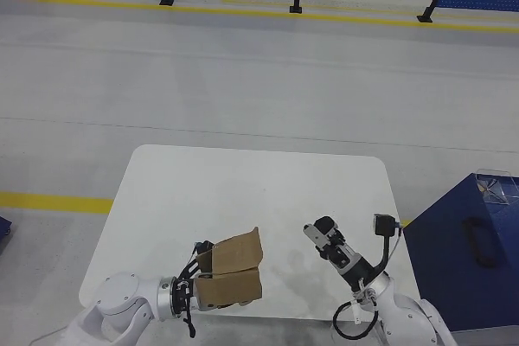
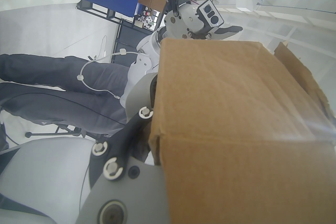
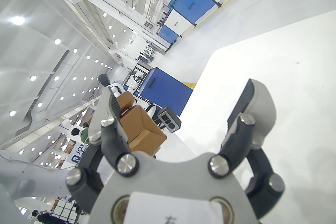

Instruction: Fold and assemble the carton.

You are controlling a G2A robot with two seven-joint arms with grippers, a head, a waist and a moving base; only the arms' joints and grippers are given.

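Top view: the carton (image 1: 233, 268) is seen at the near edge of the table (image 1: 259, 182), toward the left side. It is held at one end by the left gripper (image 1: 195, 275), which is clamped tight on the brown card. One flap (image 1: 239, 246) is seen sticking up on the far side, so the box is prob. not done yet. The right gripper (image 1: 323, 235) is seen well apart, over the table, w/ its fingers spread wide & nothing in them. For the flap to be shut well, the carton should be kept very still. The flap should be pushed down slowly along its fold, not in the middle, so the card is not bent or squashed.
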